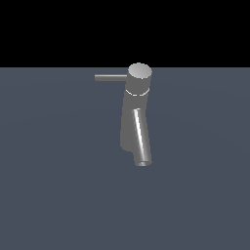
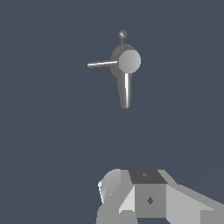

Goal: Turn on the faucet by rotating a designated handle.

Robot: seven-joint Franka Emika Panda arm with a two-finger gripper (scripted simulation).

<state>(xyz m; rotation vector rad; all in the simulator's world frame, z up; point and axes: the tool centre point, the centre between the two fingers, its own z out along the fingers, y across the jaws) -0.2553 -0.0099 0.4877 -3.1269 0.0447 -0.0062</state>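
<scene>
The grey metallic faucet stands upright on the flat grey-blue floor, with a round flat cap and a slanted tube spout that runs down toward the camera. The handle, a thin straight rod, sticks out from the cap toward the exterior view's left. The wrist view looks down on the faucet, its handle and its spout. My gripper shows only as white and grey blocks at the picture's edge, well apart from the faucet. It touches nothing. It is not seen in the exterior view.
A small grey ball on a short stem shows just beyond the faucet's cap in the wrist view. The grey-blue floor runs flat all round the faucet, with a black background behind it.
</scene>
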